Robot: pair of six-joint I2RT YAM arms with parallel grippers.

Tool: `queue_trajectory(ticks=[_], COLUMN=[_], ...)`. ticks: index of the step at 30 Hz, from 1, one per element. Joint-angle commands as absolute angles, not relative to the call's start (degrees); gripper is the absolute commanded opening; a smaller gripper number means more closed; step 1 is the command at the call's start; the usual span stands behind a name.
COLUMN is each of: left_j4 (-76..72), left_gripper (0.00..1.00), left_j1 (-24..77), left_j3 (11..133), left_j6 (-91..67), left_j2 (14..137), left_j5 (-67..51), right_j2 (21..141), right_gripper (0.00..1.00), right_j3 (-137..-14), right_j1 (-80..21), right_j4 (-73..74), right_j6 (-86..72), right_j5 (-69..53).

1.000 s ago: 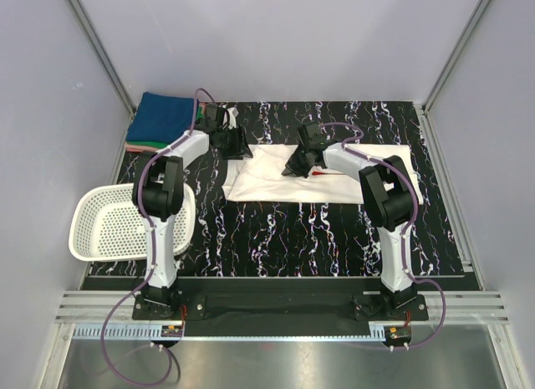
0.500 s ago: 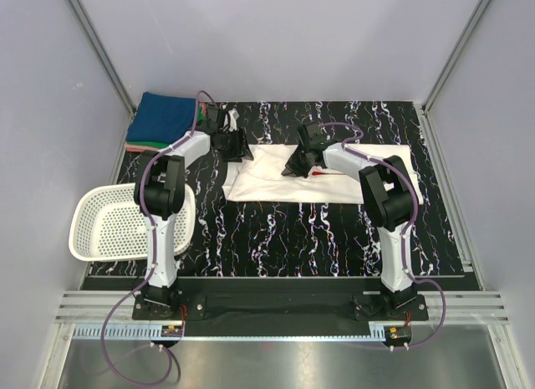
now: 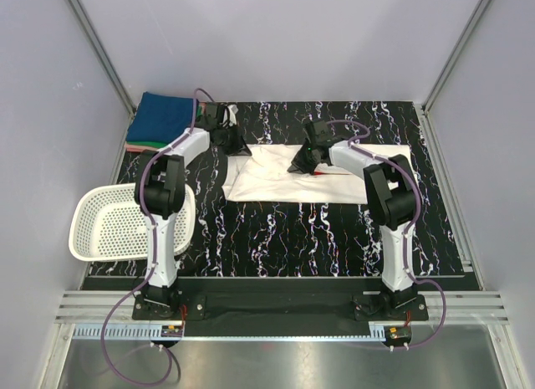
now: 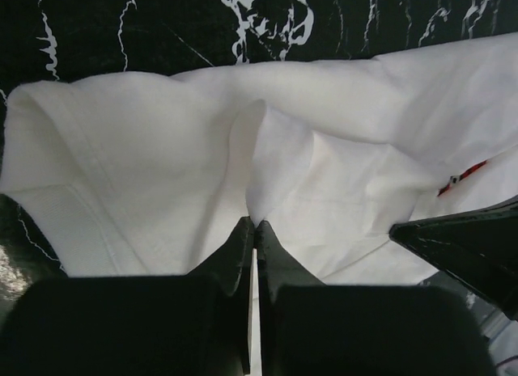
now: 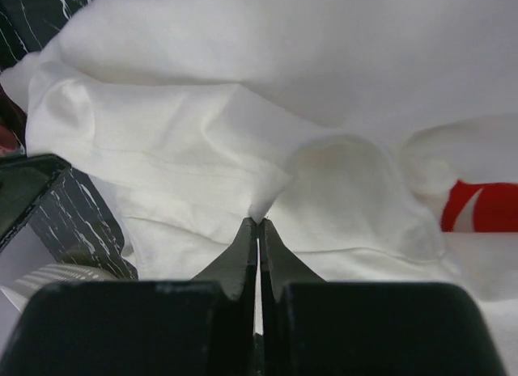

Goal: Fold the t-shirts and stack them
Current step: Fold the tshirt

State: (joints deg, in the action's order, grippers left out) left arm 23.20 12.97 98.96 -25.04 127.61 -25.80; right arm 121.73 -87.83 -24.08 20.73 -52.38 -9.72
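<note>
Jaws shut, left gripper (image 4: 253, 224) and right gripper (image 5: 258, 222) each pinch the white t-shirt (image 3: 267, 184), likely to lift and fold it; folded stack (image 3: 163, 117) lies far left.

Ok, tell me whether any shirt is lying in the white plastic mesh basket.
No, the white plastic mesh basket shows only its own bare mesh floor in the top view.

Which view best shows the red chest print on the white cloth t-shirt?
Right wrist: the red chest print shows largest here, though partly hidden by a fold of the white cloth t-shirt. Left wrist shows only a red sliver; the top view, a tiny red mark.
</note>
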Motion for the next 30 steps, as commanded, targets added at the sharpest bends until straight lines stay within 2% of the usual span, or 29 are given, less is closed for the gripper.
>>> queue_trajectory(ticks=[1, 6, 9, 21, 30], left_j4=[20.6, 10.6, 8.3, 11.6, 10.3], left_gripper=[0.00, 0.00, 0.00, 0.00, 0.00], left_j1=[11.7, 11.4, 11.3, 10.8, 10.7], left_j3=[101.4, 99.5, 99.8, 102.2, 97.7], left_j6=[-32.9, -46.5, -52.0, -58.3, -58.5], left_j2=[126.9, 127.1, 128.1, 131.0, 128.2], left_j5=[-30.8, -37.6, -37.4, -31.4, -30.8], right_j2=[116.6, 117.5, 118.6, 123.0, 123.6], right_gripper=[0.00, 0.00, 0.00, 0.00, 0.00], right_j3=[-89.9, -92.1, -93.2, -99.5, -98.0], right_j1=[-21.2, -19.4, -19.0, -16.0, -15.5], right_j4=[18.9, 16.8, 15.2, 13.4, 13.3], right_j6=[-49.3, -47.1, -46.8, -44.3, -42.7], right_j5=[-9.4, -11.8, -12.5, -12.0, -15.1])
